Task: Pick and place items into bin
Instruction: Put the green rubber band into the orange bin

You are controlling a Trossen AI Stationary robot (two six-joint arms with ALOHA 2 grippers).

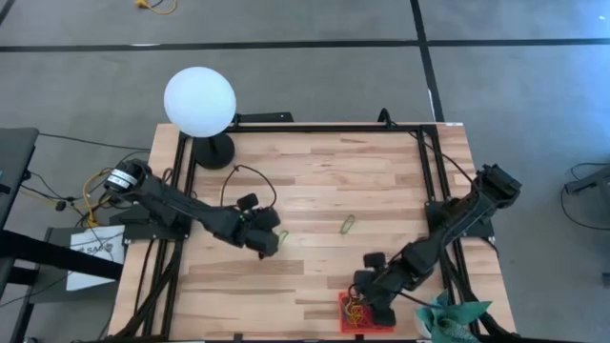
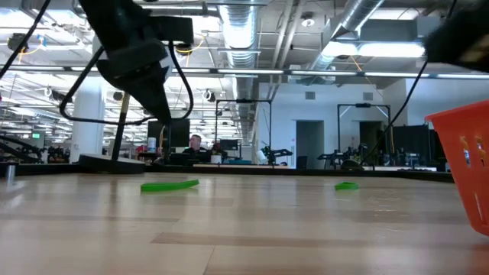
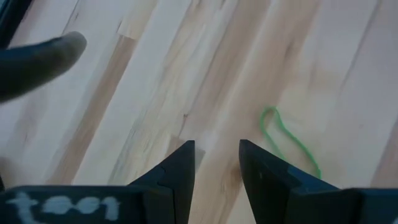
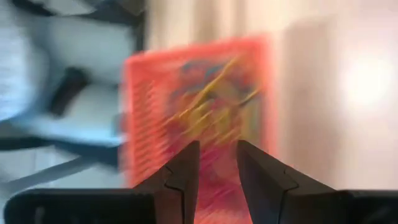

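Left gripper [image 3: 216, 158] low over wooden table [image 1: 315, 171], fingers slightly apart, empty, green rubber band [image 3: 287, 139] just beside fingertips. Second green band [image 1: 348, 225] mid-table. Right gripper [image 4: 217, 160] over red-orange bin [image 4: 196, 106], narrow gap, nothing held. Coloured bands inside bin.

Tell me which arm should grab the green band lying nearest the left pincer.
Left. Its open left pincer hovers right beside the thin green rubber-band loop on the wooden table, while the right pincer is over the small red-orange plastic bin.
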